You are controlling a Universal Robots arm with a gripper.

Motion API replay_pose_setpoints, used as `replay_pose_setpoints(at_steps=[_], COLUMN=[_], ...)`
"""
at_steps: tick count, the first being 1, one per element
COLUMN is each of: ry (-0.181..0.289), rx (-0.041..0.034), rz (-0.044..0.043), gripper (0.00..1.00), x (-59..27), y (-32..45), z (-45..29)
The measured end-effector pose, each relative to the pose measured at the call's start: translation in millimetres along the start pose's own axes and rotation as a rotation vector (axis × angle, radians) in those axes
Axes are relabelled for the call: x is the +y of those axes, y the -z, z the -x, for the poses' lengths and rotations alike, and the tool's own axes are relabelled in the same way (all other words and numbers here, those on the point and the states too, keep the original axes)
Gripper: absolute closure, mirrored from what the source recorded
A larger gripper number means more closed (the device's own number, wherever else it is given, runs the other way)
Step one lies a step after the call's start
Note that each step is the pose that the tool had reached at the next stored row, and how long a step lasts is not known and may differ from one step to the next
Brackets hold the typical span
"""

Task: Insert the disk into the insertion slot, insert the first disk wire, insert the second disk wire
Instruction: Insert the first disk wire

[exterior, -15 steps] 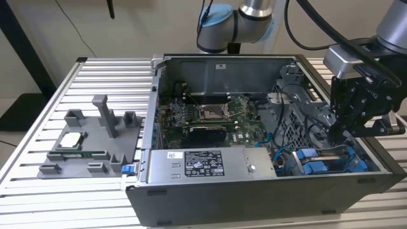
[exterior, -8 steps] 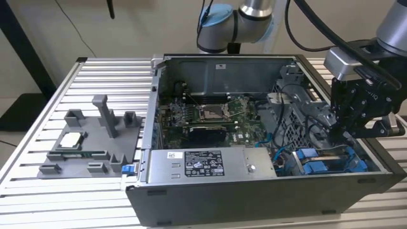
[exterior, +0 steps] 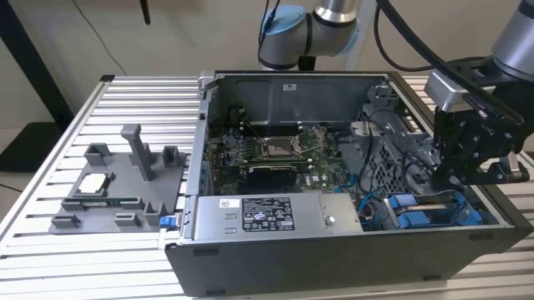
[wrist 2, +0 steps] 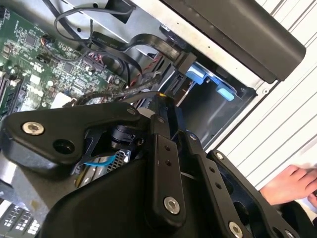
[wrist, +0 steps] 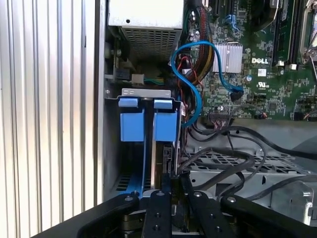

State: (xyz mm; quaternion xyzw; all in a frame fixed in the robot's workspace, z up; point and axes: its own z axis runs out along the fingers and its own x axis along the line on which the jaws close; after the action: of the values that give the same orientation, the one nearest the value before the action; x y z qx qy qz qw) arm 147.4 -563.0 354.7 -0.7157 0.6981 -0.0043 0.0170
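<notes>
Aluminium table (exterior: 84, 262) carries the open grey case (exterior: 334, 256). At its near corner on the exterior view's right, the slot (wrist: 146, 92) holds the disk (wrist: 165, 126), standing on edge. Gripper (wrist: 173, 184) hangs right over it, jaws pressed nearly together. A hand (wrist 2: 287, 183) rests on the table.

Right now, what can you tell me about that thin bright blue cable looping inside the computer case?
The thin bright blue cable looks smooth and plastic-sheathed. In the first wrist view it arches in a loose loop above the green circuit board. One end drops past the silver finned heat sink into a small black plug at the board. The other end curves down beside the two bright blue plastic tabs and is lost among dark wires.
</notes>
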Motion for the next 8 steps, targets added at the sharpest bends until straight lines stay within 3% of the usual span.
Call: replay_pose_setpoints(at_steps=[8], ry=[0.000], rx=[-0.0002], rz=[0.0000], gripper=[0.81], x=[-4.6], y=[-6.1], z=[-1.8])
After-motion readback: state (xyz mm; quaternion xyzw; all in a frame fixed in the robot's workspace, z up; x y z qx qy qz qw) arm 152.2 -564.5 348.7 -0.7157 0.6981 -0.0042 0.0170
